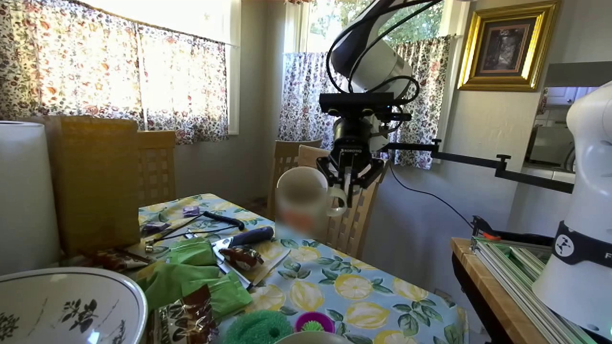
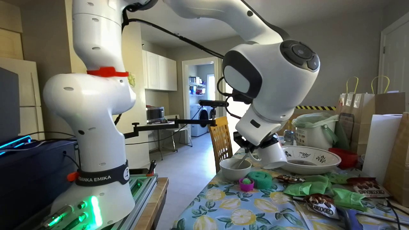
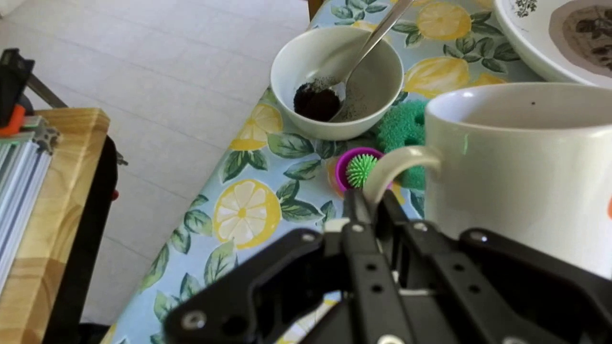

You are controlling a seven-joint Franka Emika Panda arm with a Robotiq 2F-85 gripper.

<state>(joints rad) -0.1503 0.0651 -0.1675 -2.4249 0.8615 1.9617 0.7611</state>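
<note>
Blue lemon-print tablecloth [image 3: 246, 213] bears a round white bowl [image 3: 334, 131] holding dark powder [image 3: 313, 102] and a metal spoon [image 3: 371, 43], beside a magenta cup [image 3: 341, 169] of green bristles [image 3: 359, 168]; near the bowl, the black gripper [image 3: 374, 203], nearly closed, pinches a white cylindrical mug [image 3: 516, 181] by its handle [image 3: 407, 155].

Daylight enters through white-framed windows [image 1: 325, 21] fitted with floral fabric half-curtains [image 1: 184, 86]. A gold-framed rectangular picture [image 1: 507, 48] hangs on the pale grey wall [image 1: 487, 124]. A lattice-backed wooden chair [image 2: 222, 137] stands on pale tiled flooring [image 2: 183, 166].

ROBOTIQ on tool [image 1: 348, 197], FRANKA EMIKA on black band [image 2: 104, 174]
</note>
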